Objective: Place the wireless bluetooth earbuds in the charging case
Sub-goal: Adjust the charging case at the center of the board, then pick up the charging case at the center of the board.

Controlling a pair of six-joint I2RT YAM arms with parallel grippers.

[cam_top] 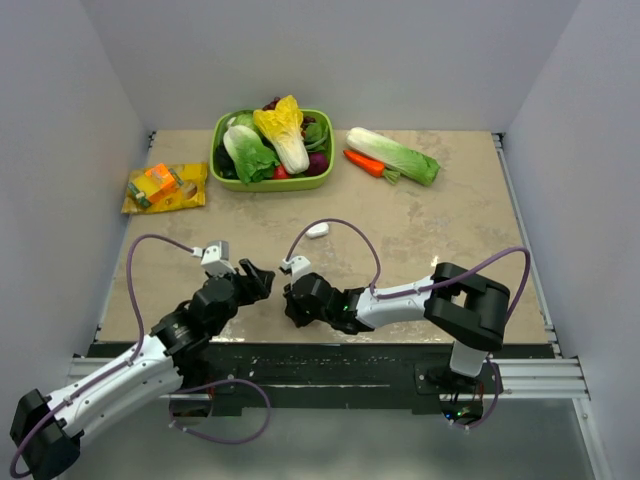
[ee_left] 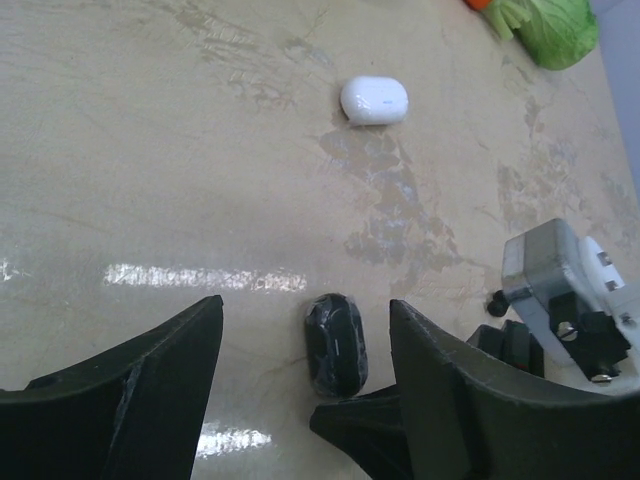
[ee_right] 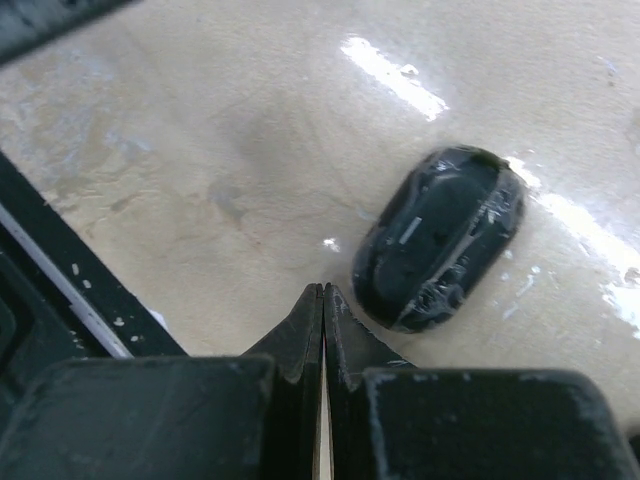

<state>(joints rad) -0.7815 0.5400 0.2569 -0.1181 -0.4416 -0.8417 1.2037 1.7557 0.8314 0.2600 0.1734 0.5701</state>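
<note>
A black glossy oval case (ee_left: 336, 343) lies shut on the table. It also shows in the right wrist view (ee_right: 440, 238). My left gripper (ee_left: 305, 303) is open, held above the table short of the case and not touching it. My right gripper (ee_right: 323, 290) is shut and empty, its tip right beside the black case's end. A small white pill-shaped case (ee_left: 373, 100) lies shut farther out, and is also seen from above (cam_top: 318, 230). The tiny black earbuds are not clearly visible in any view. In the top view both grippers (cam_top: 262, 280) (cam_top: 290, 300) meet near the table's front middle.
A green bowl of vegetables (cam_top: 225, 170) stands at the back centre. A cabbage (cam_top: 395, 155) and a carrot (cam_top: 363, 162) lie to its right, and yellow-orange snack packs (cam_top: 165, 187) to its left. White walls enclose the table on three sides.
</note>
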